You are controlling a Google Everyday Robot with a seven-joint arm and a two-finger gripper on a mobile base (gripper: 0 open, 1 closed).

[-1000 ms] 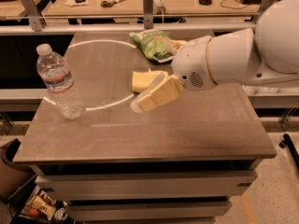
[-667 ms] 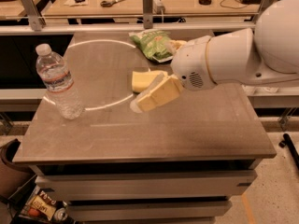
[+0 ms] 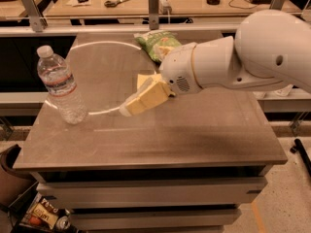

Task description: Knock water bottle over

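Note:
The water bottle point(image 3: 60, 84), clear ribbed plastic with a white cap and a white-red-blue label, stands upright near the left edge of the grey table point(image 3: 194, 140). My gripper point(image 3: 133, 106), with yellowish fingers ending in a pale tip, hangs low over the middle of the table. It points left toward the bottle, about a bottle's width to its right and not touching it. The fingers are wide open with nothing between them. The big white arm point(image 3: 252, 57) comes in from the right.
A yellow sponge point(image 3: 145, 79) lies just behind the gripper, partly hidden by it. A green snack bag point(image 3: 158, 42) lies at the back of the table. A railing and a desk with small items stand beyond. Clutter sits on the floor at the lower left.
My gripper has moved left, from beside the sponge toward the bottle. The bottle still stands in the same place.

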